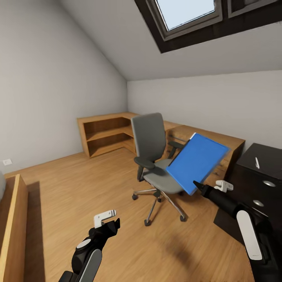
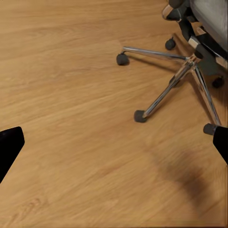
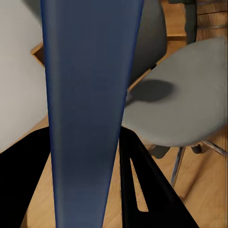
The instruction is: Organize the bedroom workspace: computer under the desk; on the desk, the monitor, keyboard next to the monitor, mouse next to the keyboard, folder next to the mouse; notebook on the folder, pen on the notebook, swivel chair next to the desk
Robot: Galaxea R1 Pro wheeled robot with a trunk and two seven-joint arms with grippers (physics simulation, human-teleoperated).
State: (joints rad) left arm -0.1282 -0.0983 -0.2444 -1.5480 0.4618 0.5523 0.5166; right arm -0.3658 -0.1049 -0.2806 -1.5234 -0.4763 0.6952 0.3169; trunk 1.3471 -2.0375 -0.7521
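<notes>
The grey swivel chair stands on the wooden floor in the middle of the room. A blue folder hangs tilted over the right side of its seat, clear of the cushion. My right gripper is shut on the folder's lower edge. In the right wrist view the folder runs edge-on between the black fingers, with the chair seat behind. My left gripper hovers low over the floor, open and holding nothing. Its wrist view shows the chair's chrome base and castors.
A dark cabinet-like piece stands at the right edge with a slim white object on top. Low wooden shelving lines the far corner and back wall. A wooden frame sits at the left. A skylight is overhead.
</notes>
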